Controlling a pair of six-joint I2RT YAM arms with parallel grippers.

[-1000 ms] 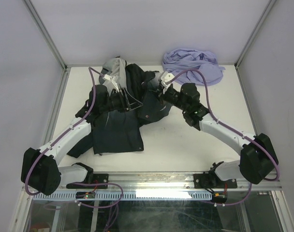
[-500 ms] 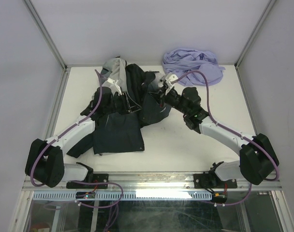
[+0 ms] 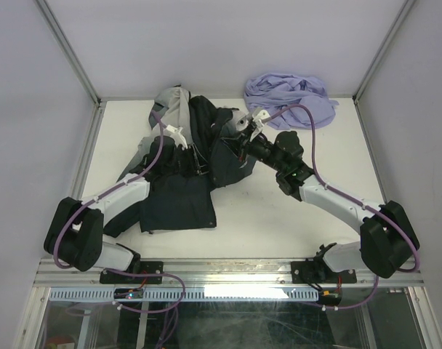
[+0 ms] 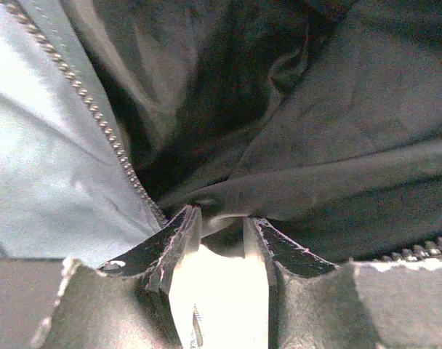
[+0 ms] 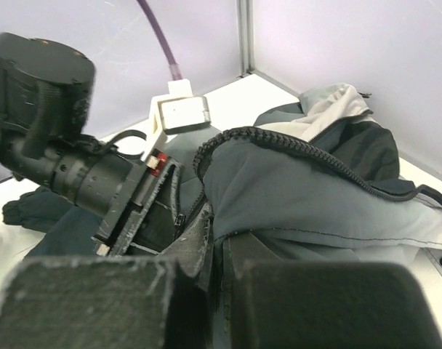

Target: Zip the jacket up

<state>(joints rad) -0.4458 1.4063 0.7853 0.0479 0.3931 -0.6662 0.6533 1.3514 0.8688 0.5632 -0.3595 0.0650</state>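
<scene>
One dark fold of the jacket (image 4: 315,145) lies at the narrow jaws of my left gripper (image 4: 219,218); I cannot tell if it is pinched. At two o'clock from it, my right gripper (image 5: 215,251) is clamped on the jacket's grey cloth. Farther, at one o'clock on the table (image 3: 279,211), lies a purple cloth (image 3: 290,94).

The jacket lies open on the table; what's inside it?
Inside the jacket you can see black lining and a row of zipper teeth along its pale edge. Deeper folds are too dark to read, and the table beneath it is covered.
</scene>
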